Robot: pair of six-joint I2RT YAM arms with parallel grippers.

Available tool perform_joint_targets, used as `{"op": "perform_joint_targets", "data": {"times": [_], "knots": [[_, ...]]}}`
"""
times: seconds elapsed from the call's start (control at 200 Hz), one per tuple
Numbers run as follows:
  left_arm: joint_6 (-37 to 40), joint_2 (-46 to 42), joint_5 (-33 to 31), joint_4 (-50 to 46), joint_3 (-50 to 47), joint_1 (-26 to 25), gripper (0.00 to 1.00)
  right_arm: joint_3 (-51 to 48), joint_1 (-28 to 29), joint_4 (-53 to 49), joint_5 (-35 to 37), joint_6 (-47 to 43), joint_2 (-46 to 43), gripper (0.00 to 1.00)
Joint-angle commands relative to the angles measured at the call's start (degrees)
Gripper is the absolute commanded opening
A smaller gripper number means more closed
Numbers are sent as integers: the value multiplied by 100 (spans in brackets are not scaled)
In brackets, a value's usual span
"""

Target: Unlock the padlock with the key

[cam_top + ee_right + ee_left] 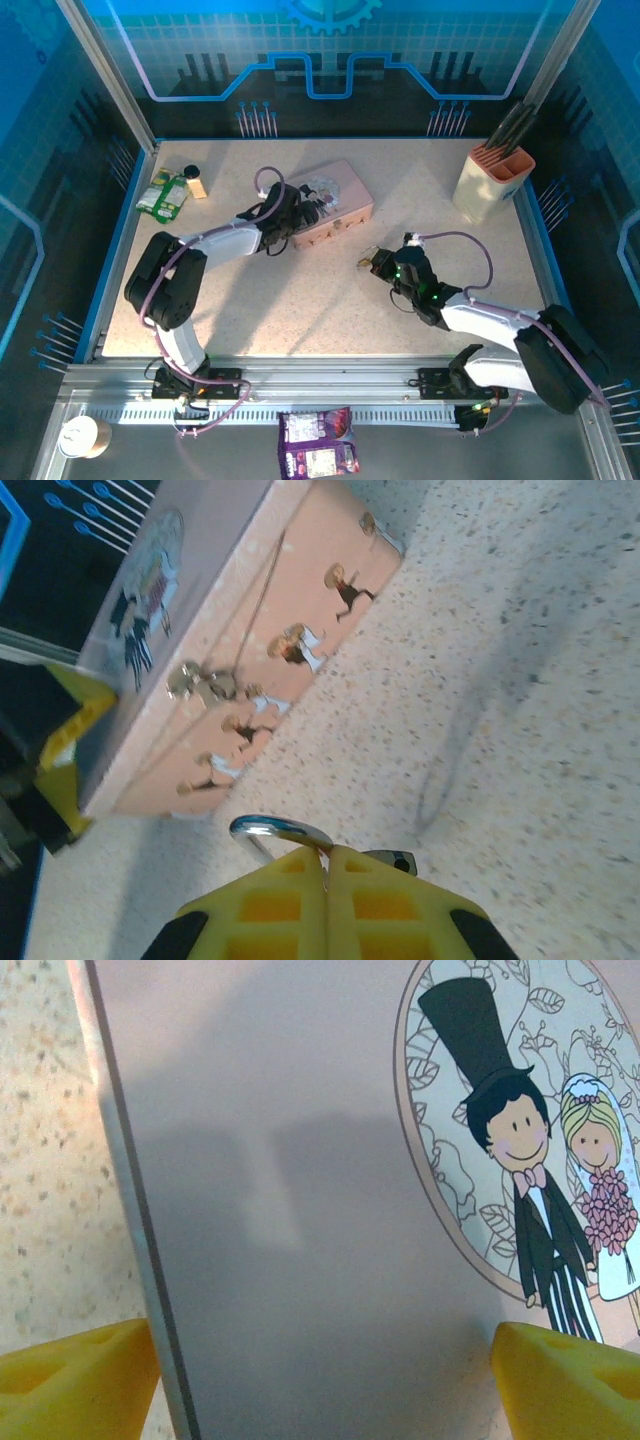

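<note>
Right gripper (pixel 327 858): fingers pressed together, pinching what is apparently the open padlock; chrome shackle (pixel 280 830) protrudes, lower centre. Padlock judged light, stiff, slippery: hold by shackle. Clasp (pixel 205 685): tiny, metal, on box (pixel 310 575) front, centre left. Left gripper (pixel 320 1380): spread over lid. No legible writing; bride-and-groom cartoon (pixel 540 1160).

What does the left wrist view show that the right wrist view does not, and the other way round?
Left wrist adds: the faces of the drawn couple on the pink box, and both fingertips of the open left gripper, one past the lid's edge. Right wrist adds: the box's front with its metal clasp, and the right gripper shut on a silvery shackle, likely the padlock's. Shared: box, drawing, speckled table.
</note>
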Motion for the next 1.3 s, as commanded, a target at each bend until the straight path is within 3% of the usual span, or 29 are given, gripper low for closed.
{"op": "perform_joint_targets", "data": {"times": [0.0,0.175,0.53,0.765,1.006,1.161,1.296], "knots": [[706,77,167,-598,452,97,87,40,-49,-1038,-24,-606,-379,0],[1196,-679,-26,-960,346,97,90,119,-57,-1870,-54,-1070,-841,0],[1362,-3260,-457,-317,-1980,115,94,483,-51,-3184,-205,-1734,-1237,0],[1237,-4722,-701,-100,-3164,149,96,576,-55,-3235,-294,-1878,-1024,0],[1204,-5386,-999,-345,-3681,202,99,735,-169,-3143,-630,-1993,-591,0],[1371,-5587,-1414,-492,-3765,229,99,845,-699,-3313,-1151,-2477,-801,25],[1656,-5798,-2323,-475,-3819,229,99,1182,-1266,-3851,-1172,-3273,-1281,39]]}}
